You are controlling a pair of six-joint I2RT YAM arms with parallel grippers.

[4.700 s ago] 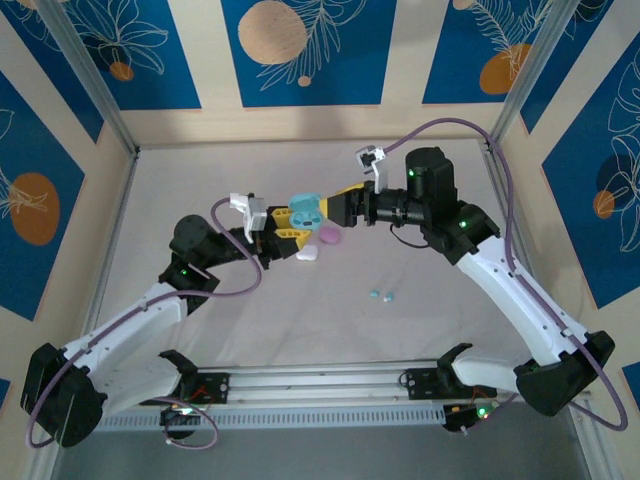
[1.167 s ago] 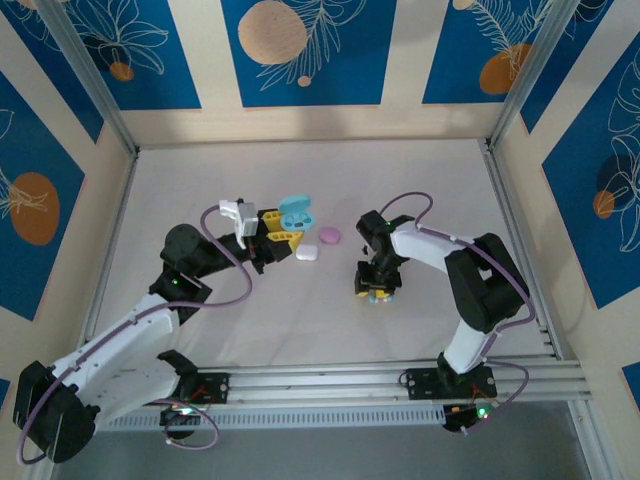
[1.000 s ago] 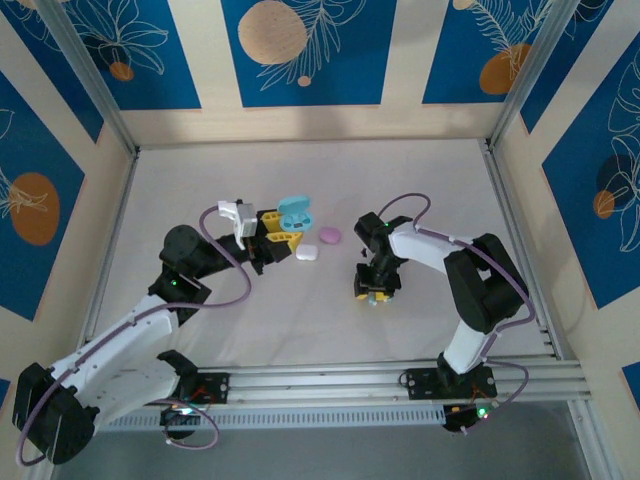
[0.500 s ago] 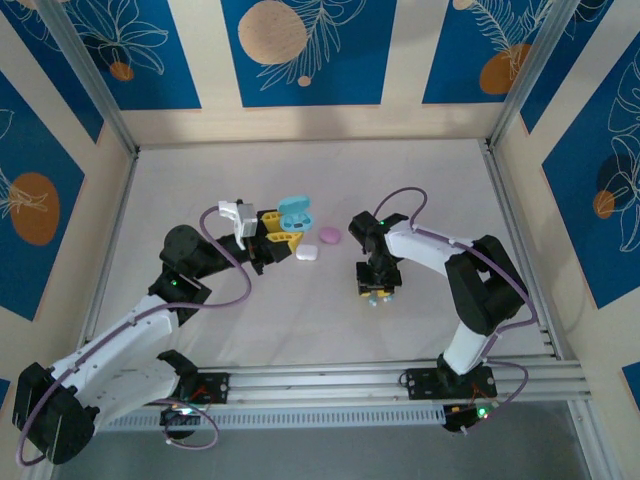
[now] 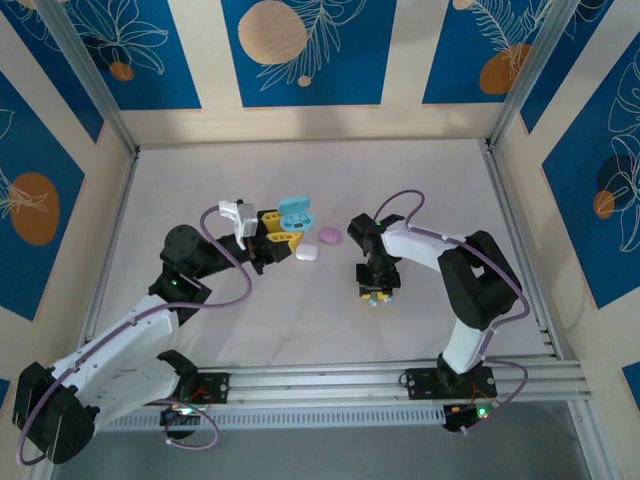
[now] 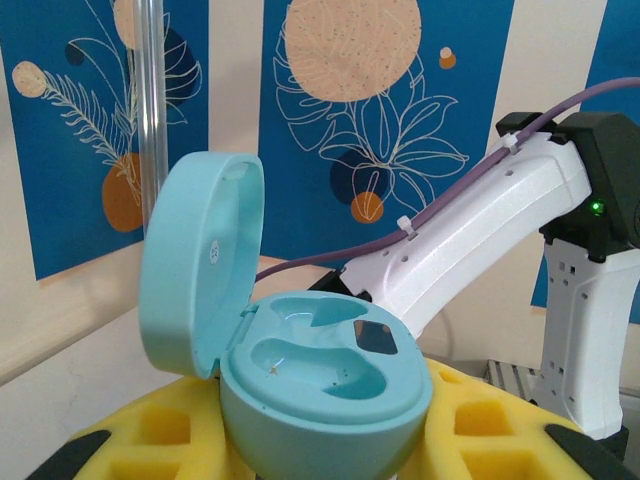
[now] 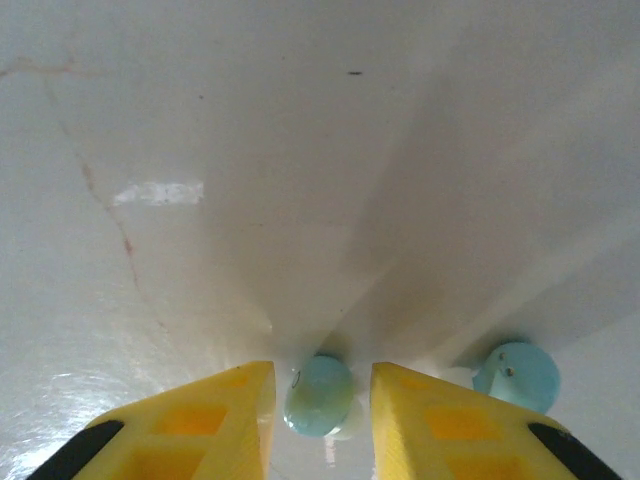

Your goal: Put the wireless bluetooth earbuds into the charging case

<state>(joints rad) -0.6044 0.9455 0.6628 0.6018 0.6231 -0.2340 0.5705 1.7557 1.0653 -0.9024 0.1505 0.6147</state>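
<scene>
My right gripper (image 7: 320, 374) points straight down, jaws just apart flanking a cyan earbud (image 7: 318, 396); my left gripper (image 5: 281, 229) clamps the cyan case (image 6: 325, 390), cavity up, lid (image 6: 200, 262) upright.

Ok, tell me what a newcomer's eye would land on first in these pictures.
The open cyan charging case, lid tipped back and both wells empty, sits clamped in the left gripper, left of the middle of the table. To the right, the right gripper points down with its yellow fingers either side of one cyan earbud. A second cyan earbud lies just beside it.
</scene>
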